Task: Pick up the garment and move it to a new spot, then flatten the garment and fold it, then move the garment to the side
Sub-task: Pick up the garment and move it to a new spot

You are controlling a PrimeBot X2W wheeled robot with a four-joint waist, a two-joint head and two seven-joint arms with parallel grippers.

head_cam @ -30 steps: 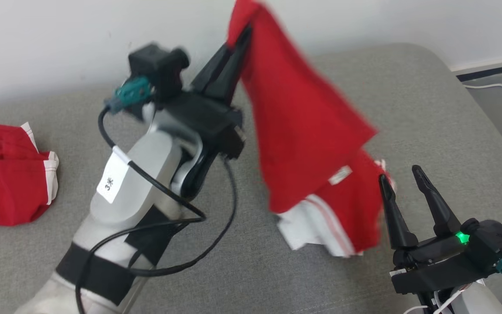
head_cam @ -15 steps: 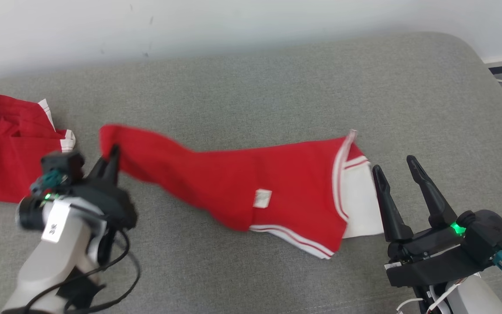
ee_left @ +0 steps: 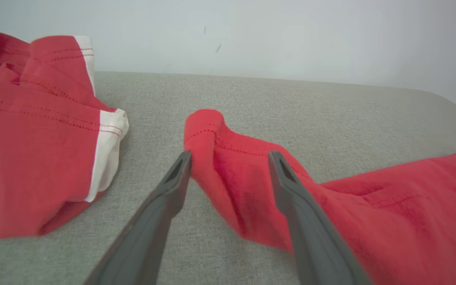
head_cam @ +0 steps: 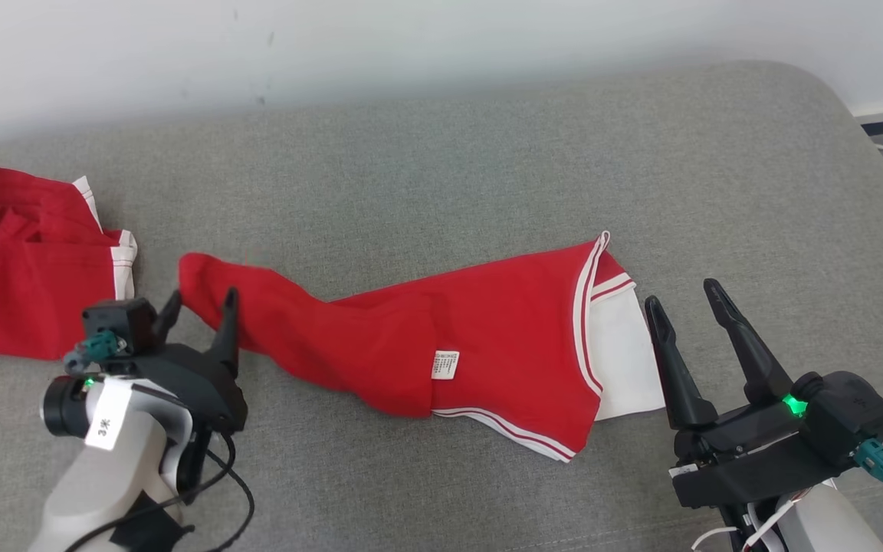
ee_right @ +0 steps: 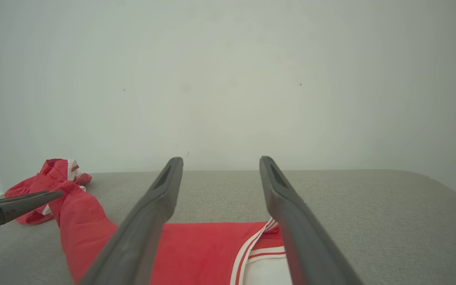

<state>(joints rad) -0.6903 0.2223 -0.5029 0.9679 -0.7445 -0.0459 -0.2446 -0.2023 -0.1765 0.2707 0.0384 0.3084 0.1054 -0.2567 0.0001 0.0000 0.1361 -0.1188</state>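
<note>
Lying on the grey padded surface [head_cam: 449, 169], the long red cloth garment with white edges [head_cam: 487, 345] runs from side to side. Its thin bunched end points left and its wide white end points right. The left hand [head_cam: 200, 314] is open around the thin end, not squeezing. The right hand [head_cam: 681, 295] is open and empty, just beside the white end. There are two garments: a second crumpled red garment [head_cam: 20, 268] lies far left.

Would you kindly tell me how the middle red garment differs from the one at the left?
The middle garment lies stretched out; the left garment is bunched. The middle garment's end sits between the fingers of the open left gripper; the left garment lies apart from it. The middle garment shows a white label; the left garment shows none. Both are red with white trim.
</note>
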